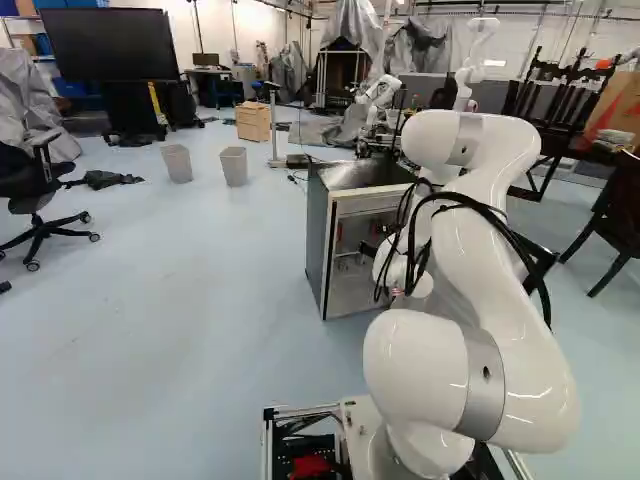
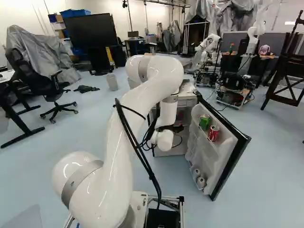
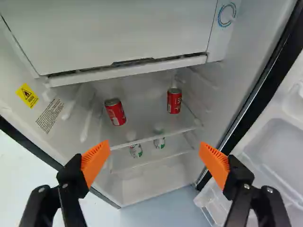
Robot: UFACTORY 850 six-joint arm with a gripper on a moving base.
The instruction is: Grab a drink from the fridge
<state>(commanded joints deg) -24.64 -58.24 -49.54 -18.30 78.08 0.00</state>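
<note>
White arm (image 2: 116, 142) arched — gripper (image 2: 177, 128) spread, facing fridge (image 1: 318, 240).

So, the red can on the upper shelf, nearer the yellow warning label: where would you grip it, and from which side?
Around mid-height, coming through the open front of the fridge. The red can looks upright on its shelf, its rounded near side unblocked, while the compartment overhead rules out a reach from above. The open hand could probably straddle it.
</note>
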